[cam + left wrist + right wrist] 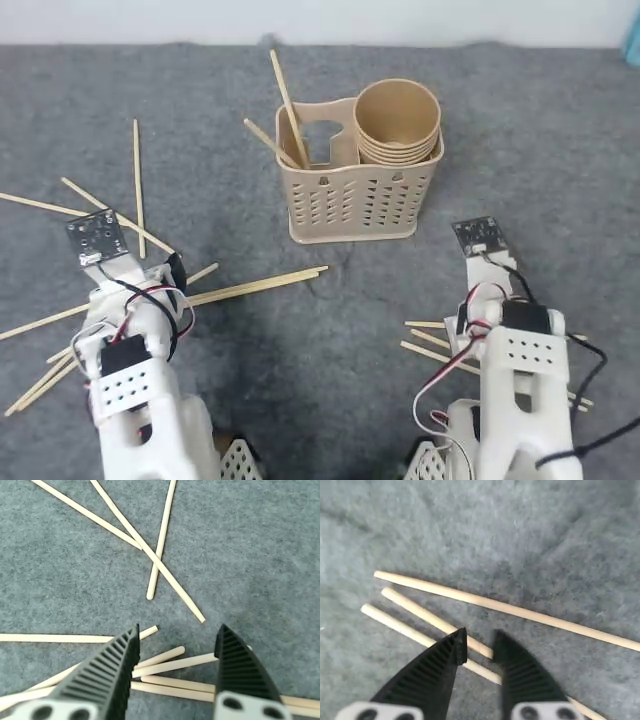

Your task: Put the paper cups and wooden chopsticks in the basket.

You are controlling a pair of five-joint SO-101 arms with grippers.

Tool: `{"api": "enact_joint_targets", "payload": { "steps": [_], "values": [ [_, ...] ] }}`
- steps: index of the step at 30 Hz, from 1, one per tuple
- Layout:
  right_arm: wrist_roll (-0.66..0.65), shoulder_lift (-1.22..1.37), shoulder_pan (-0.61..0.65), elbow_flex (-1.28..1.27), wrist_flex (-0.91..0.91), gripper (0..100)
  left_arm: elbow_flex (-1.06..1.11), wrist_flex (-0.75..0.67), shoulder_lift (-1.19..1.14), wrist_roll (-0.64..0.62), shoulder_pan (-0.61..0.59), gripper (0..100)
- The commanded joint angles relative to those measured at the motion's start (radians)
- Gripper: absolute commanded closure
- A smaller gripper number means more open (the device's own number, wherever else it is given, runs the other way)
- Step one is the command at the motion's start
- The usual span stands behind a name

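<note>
Jaws of the left gripper (178,630) stand wide apart, holding nothing, low over a bundle of loose chopsticks (165,665) near the left edge of the grey mat (560,150). More crossed sticks (150,555) lie just beyond. The right gripper (480,632) is only narrowly parted, its tips straddling one of three chopsticks (420,612) toward the mat's near right corner; it does not look clamped on it.

Near the far edge, at the middle, the basket (350,200) already holds the stack of paper cups (397,120) in one compartment and two chopsticks (288,100) in the other. The cups seem finished, while most sticks remain on the mat, so I judge the task well under halfway.
</note>
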State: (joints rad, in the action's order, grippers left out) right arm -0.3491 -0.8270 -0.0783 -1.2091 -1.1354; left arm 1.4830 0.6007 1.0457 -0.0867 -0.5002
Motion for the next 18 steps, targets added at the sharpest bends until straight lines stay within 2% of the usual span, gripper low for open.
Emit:
{"api": "enact_joint_targets", "payload": {
  "steps": [1, 5, 9, 14, 18],
  "values": [
    [0.078, -0.012, -0.008, -0.015, 0.039, 97.4, -0.004, -0.023, 0.02, 0.011, 0.005, 77],
    [0.212, -0.021, -0.058, -0.014, 0.077, 99.1, -0.004, -0.021, 0.02, 0.006, 0.003, 77],
    [0.249, -0.021, -0.166, -0.025, 0.14, 99.1, -0.01, -0.02, 0.021, 0.005, -0.015, 81],
    [0.247, -0.021, -0.119, -0.071, 0.148, 99.1, -0.059, 0.025, 0.017, 0.009, -0.037, 90],
    [0.247, -0.021, -0.101, -0.078, 0.15, 99.1, -0.196, 0.132, 0.012, 0.009, -0.035, 91]
  ]
}}
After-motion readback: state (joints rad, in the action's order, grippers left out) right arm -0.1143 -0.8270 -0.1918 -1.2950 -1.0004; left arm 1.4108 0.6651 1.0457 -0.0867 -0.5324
